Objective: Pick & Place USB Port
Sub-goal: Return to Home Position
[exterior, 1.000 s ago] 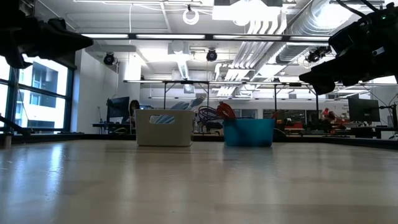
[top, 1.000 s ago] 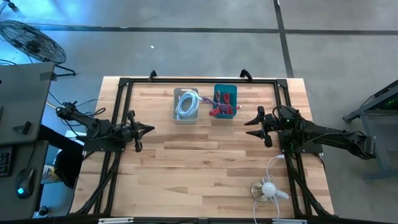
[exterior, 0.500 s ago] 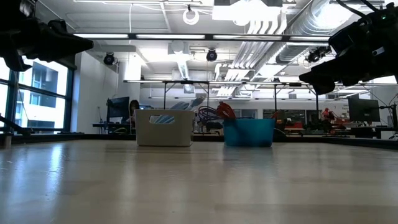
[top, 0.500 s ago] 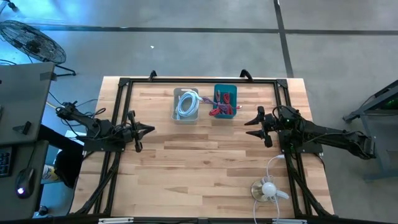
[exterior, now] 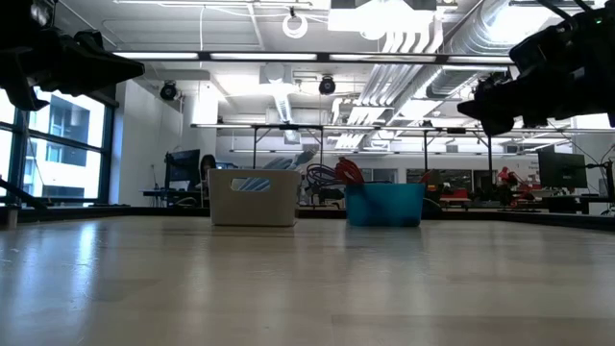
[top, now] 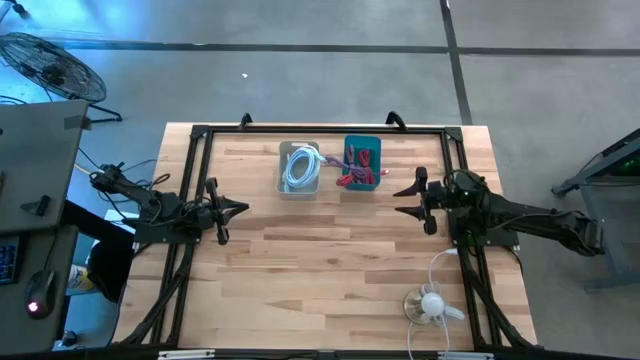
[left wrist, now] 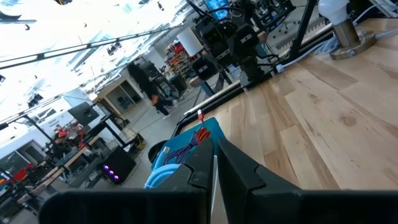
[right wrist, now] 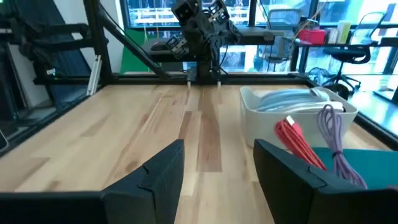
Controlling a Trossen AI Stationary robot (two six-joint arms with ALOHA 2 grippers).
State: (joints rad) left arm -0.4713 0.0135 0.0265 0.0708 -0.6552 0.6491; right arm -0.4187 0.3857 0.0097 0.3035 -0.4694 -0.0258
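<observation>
A white bin point(top: 299, 182) with coiled white cable point(top: 300, 165) and a blue bin point(top: 348, 163) with red and purple cables point(top: 362, 166) stand side by side on the table near its far edge. In the low view the white bin point(exterior: 254, 197) sits left of the blue bin point(exterior: 384, 204). My left gripper point(top: 243, 209) hovers shut over the table's left part, pointing right. My right gripper point(top: 398, 201) hovers open just right of and nearer than the blue bin, pointing left. The right wrist view shows the red and purple cables point(right wrist: 311, 140) beyond its open fingers.
A small white lamp on a round base point(top: 430, 305) stands near the table's near right corner, its cord running to the right rail. A black frame point(top: 320, 130) borders the table. Bare wood point(top: 320, 270) fills the middle and near part.
My right gripper has risen a little. It stays open.
</observation>
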